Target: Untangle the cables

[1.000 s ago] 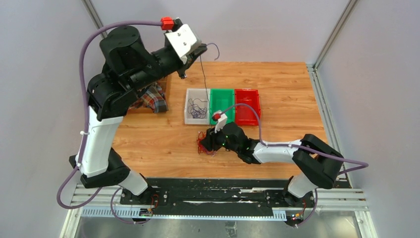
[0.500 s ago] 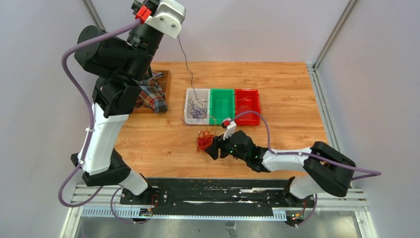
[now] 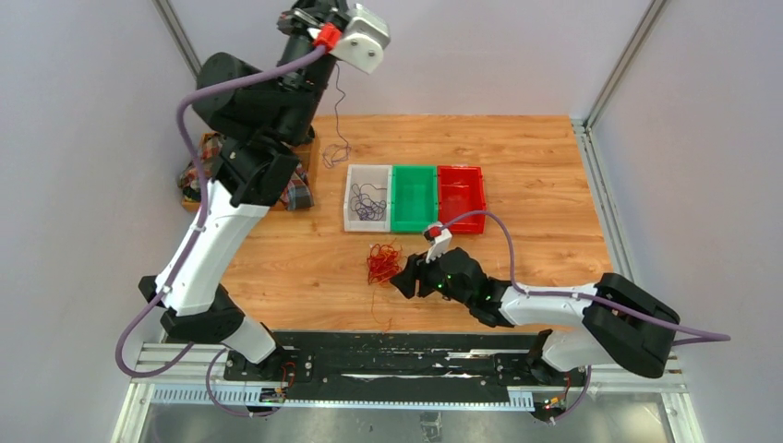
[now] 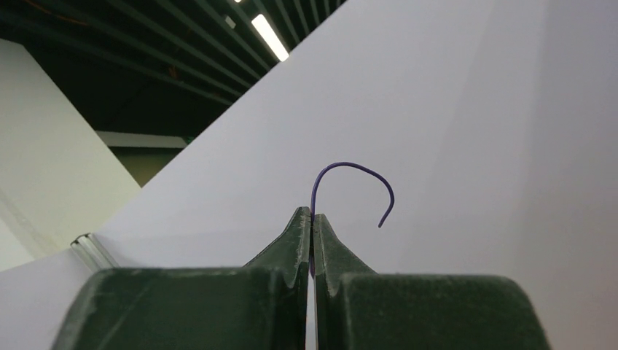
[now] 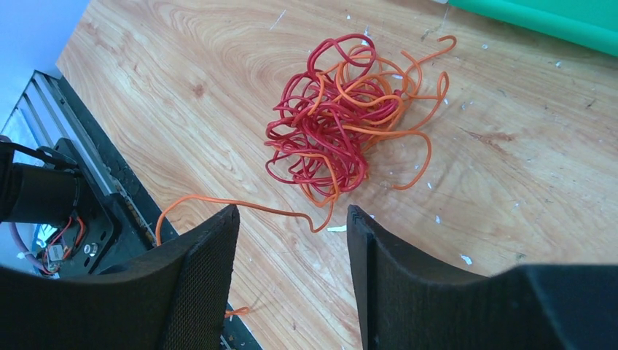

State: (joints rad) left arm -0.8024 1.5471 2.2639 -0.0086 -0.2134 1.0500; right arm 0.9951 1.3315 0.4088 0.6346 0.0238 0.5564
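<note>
- The left gripper [image 4: 312, 222] is high up in the air. It is shut tight on a thin purple wire [image 4: 350, 166]. Only a short curly end pokes out past the tips.
- That wire could slip out, because the pinch is so near its end. Then it would drop wherever it liked.
- The long part hangs down to the desk [image 3: 536, 166], just left of the white bin [image 3: 354, 220]. More purple wires lie in that bin. The hanging end could swing and miss the bin, or catch on its wall.
- The right gripper [image 5: 291, 240] is part open and holds nothing. It sits low, just beside the clump of red and orange wires [image 5: 339, 124], which lies on the desk in front of the white bin.
- If it grabs the middle of the clump, I think it will lift the whole knot and pull it tighter.
- One loose orange wire [image 5: 218, 202] runs off toward the near edge of the desk. It could snag down there.
- The left wrist view shows the pinch, but no desk at all.
- The top view shows the hanging wire and the bins.
- The right wrist view shows each loop in the clump.
</note>
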